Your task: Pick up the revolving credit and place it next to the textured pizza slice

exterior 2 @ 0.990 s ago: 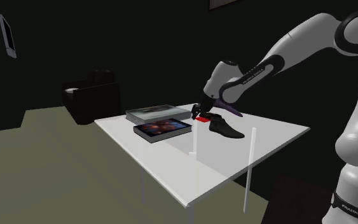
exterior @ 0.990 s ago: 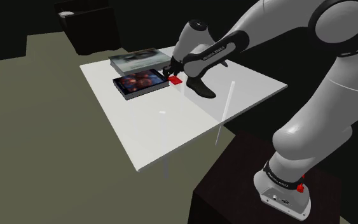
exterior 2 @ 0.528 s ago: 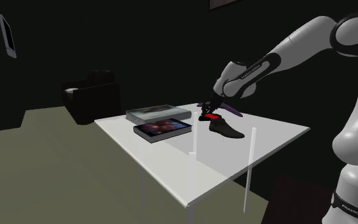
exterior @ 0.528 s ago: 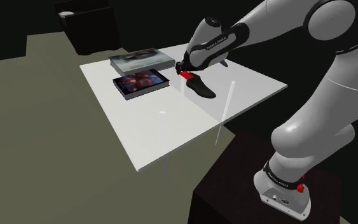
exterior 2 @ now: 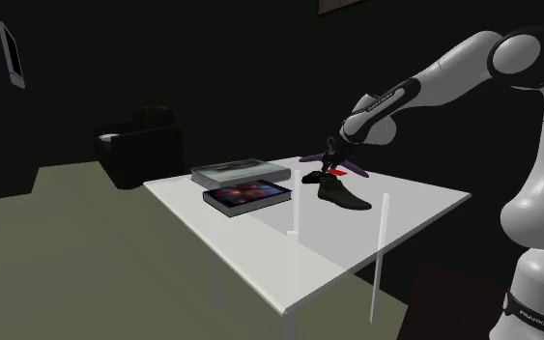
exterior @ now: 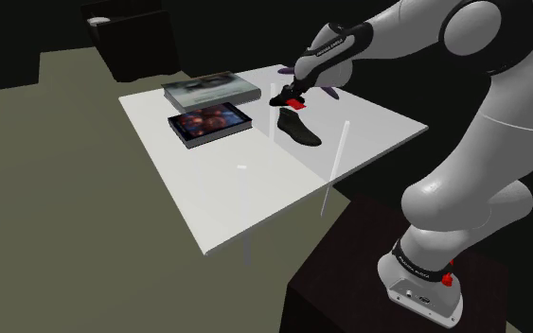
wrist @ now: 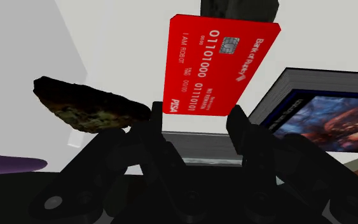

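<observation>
In the shoulder view the gripper (exterior: 289,98) hangs just above the white surface (exterior: 226,189), clenched on a red card (exterior: 295,102). A black shoe (exterior: 299,128) lies near it on the stand's side, and two books (exterior: 210,123) lie beyond it on the far side.

In the second exterior view the card (exterior 2: 335,171) sits at the gripper's (exterior 2: 329,164) tips, off the surface. A dark pizza slice (exterior 2: 312,178) rests just below and beside it.

In the wrist view both fingers (wrist: 238,124) clasp the card's (wrist: 219,67) lower edge. The crusty slice (wrist: 88,105) lies just outside one finger, a purple object (wrist: 6,167) is near it, and the books (wrist: 323,114) are past the other finger.
</observation>
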Robot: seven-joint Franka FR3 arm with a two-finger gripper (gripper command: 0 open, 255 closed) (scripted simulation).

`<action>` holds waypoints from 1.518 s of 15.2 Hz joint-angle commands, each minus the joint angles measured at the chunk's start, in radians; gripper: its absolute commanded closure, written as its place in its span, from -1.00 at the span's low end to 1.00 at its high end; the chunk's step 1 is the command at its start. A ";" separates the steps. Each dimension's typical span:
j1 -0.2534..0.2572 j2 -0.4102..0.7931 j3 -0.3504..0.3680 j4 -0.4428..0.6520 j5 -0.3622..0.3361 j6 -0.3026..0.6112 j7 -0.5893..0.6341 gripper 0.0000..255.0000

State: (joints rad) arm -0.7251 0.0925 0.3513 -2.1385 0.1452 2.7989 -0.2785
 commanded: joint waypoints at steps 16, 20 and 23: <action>-0.064 0.167 -0.010 0.031 0.075 0.116 -0.179 1.00; -0.062 0.205 -0.010 0.021 0.075 0.163 -0.188 1.00; -0.060 0.236 -0.009 0.016 0.073 0.198 -0.195 1.00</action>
State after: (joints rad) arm -0.7862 0.3183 0.3424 -2.1225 0.2194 2.9859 -0.4714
